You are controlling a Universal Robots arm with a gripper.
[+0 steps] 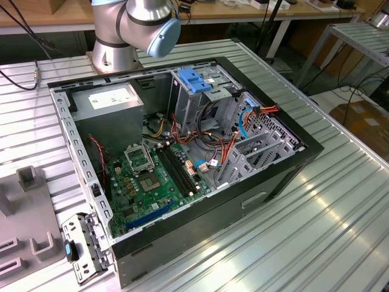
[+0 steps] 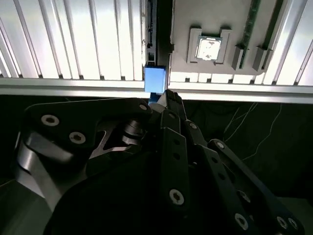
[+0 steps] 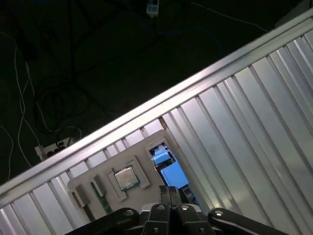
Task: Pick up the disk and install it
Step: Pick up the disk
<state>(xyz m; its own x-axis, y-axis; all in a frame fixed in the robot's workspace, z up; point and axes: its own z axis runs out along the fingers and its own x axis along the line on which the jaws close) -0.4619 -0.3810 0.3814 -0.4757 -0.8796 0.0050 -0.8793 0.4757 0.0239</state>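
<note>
Setting: a robotics lab or test workshop. Robot arm (image 1: 130, 30) mounted on a ribbed aluminium table (image 1: 340, 201). A desktop computer case (image 1: 182, 152) lies open on the table, boards and wiring exposed. Grey parts fixture (image 1: 24, 207) beside the case. Wooden workbenches (image 1: 243, 12) stand behind. Loose cables (image 1: 358, 91) and a power strip (image 3: 54, 147) lie on the floor. Cardboard box (image 1: 364, 121) at the exterior view's right.

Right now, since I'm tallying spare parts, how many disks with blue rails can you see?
1. The disk sits at the edge of the grey fixture, near the processor and close to the gripper, in both wrist views. Others may be hidden inside the computer case.
</note>
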